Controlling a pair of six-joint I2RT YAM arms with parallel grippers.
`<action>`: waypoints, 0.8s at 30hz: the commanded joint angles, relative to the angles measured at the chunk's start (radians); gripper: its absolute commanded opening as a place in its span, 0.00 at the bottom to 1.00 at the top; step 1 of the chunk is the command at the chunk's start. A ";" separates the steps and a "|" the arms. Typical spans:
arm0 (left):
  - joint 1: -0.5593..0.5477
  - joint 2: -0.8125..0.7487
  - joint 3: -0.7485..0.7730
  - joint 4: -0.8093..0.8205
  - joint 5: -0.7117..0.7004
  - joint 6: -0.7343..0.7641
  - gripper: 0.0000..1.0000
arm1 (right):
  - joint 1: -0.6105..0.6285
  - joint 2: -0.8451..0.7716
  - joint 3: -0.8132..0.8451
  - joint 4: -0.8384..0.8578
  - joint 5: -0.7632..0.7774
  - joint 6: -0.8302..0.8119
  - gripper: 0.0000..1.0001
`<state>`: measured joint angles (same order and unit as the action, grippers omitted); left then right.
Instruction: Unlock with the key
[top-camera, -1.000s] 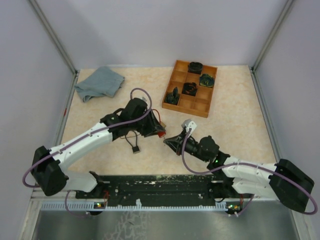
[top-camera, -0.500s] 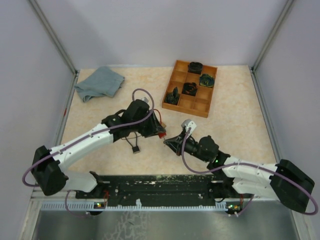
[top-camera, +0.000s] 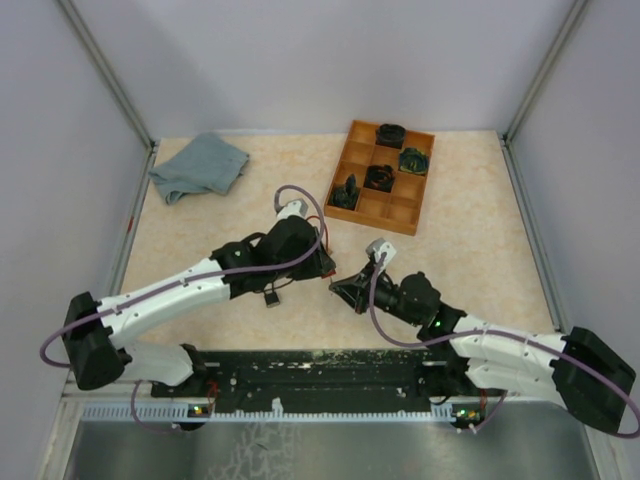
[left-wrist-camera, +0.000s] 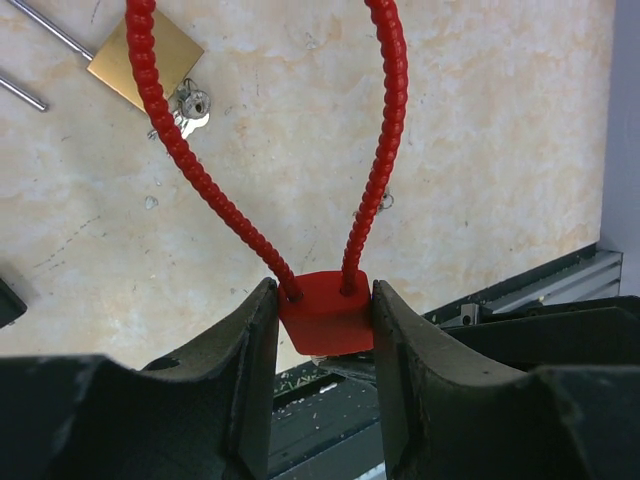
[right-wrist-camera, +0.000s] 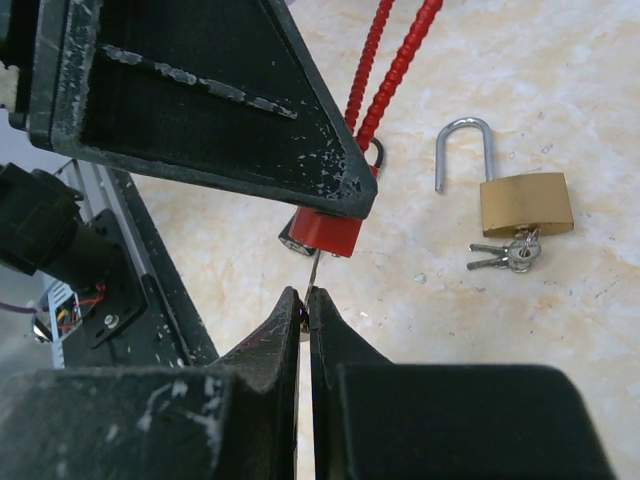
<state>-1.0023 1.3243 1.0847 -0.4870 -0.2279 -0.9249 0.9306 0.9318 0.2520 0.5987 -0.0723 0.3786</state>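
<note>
red cable lock (left-wrist-camera: 322, 312): loop cut by top edge | key (right-wrist-camera: 314, 270): bow hidden inside right gripper (right-wrist-camera: 305, 298) | overhead: both too small to tell beside left gripper (top-camera: 322, 268)

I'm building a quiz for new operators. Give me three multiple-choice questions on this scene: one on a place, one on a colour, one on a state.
1. Where on the table is the cloth? A far right corner; B far left corner; C near edge.
2. What colour is the lock in the left gripper? A blue; B green; C red.
3. How is the shackle of the brass padlock? A open; B shut; C missing.
Answers: 1 B, the top view shows it by the far left corner. 2 C, its body and cable are red. 3 A, one shackle leg hangs free of the body.
</note>
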 joint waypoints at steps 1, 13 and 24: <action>-0.037 -0.038 -0.002 0.014 0.016 -0.042 0.00 | -0.013 -0.024 0.013 0.181 0.030 0.024 0.00; -0.048 -0.070 -0.029 0.011 0.076 -0.019 0.00 | -0.143 -0.041 -0.013 0.229 -0.194 -0.027 0.00; -0.040 -0.068 -0.013 0.006 0.065 0.010 0.00 | -0.142 0.001 0.124 0.002 -0.387 -0.142 0.00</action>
<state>-1.0302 1.2671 1.0683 -0.4782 -0.2272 -0.9253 0.7952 0.9321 0.2836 0.5831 -0.3923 0.3004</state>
